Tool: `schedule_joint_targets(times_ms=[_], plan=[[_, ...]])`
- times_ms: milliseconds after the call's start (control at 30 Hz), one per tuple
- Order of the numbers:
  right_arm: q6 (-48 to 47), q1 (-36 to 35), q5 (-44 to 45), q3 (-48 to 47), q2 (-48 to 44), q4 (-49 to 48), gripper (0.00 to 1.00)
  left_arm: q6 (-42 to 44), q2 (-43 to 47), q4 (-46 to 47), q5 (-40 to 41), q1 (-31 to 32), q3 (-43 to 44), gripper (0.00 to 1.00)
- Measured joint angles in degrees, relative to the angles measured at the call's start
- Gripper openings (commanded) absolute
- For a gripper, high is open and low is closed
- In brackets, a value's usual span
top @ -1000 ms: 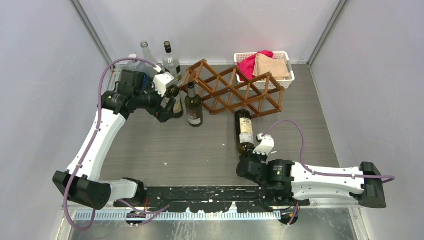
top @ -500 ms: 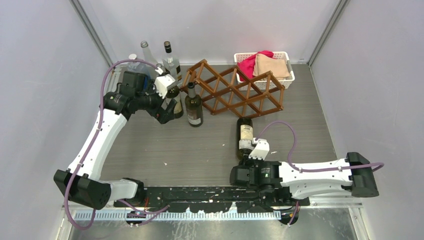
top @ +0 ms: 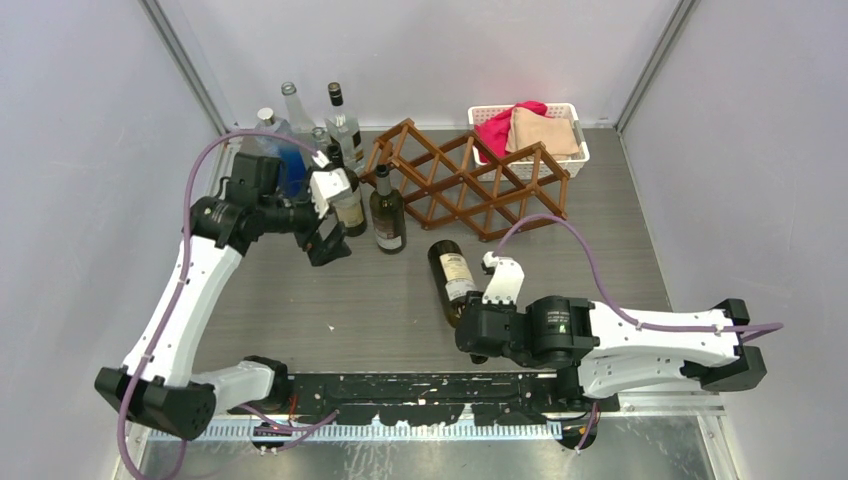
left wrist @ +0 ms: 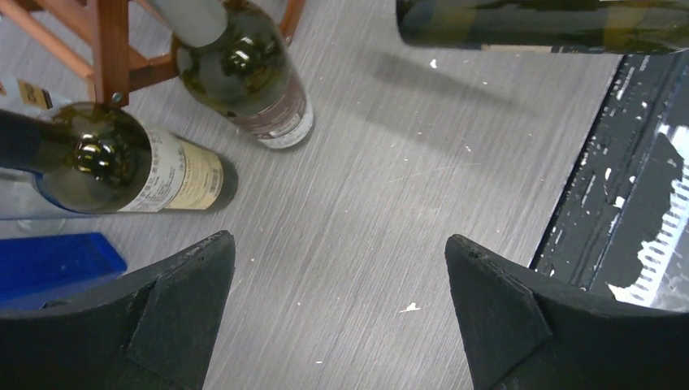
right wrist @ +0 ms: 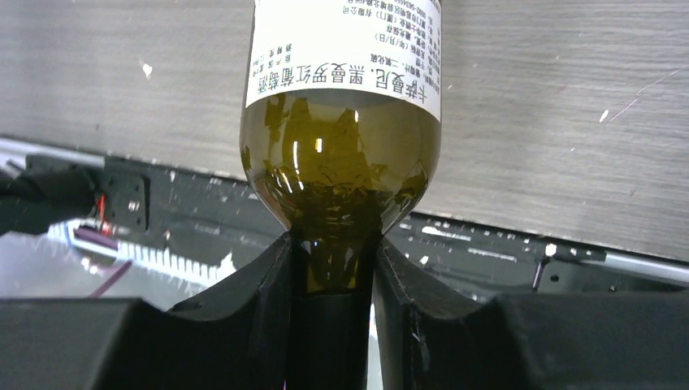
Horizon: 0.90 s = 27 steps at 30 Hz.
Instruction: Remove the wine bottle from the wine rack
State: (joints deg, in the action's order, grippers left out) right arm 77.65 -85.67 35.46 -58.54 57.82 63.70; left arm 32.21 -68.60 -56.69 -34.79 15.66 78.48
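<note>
Swung leftward, wine bottle (top: pixel 455 278) runs near-far, base away.

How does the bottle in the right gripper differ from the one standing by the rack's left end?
The held bottle is near horizontal, neck clamped in the right gripper, clear of the wine rack. The standing bottle is upright, ungripped, beside the rack. Both are dark glass with pale labels.

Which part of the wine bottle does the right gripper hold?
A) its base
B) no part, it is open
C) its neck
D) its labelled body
C: in the right wrist view the right gripper is shut on the neck of the wine bottle, just below its shoulder.
</note>
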Motion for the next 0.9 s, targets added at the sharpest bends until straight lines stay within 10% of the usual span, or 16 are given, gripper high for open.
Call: schedule_joint_targets(times_ms=[900], plan=[[-20.37,18.86,-39.39,-32.06,25.03,1.62,0.01,15.85,26.45,19.23,-3.74,23.15,-30.91,1.00]])
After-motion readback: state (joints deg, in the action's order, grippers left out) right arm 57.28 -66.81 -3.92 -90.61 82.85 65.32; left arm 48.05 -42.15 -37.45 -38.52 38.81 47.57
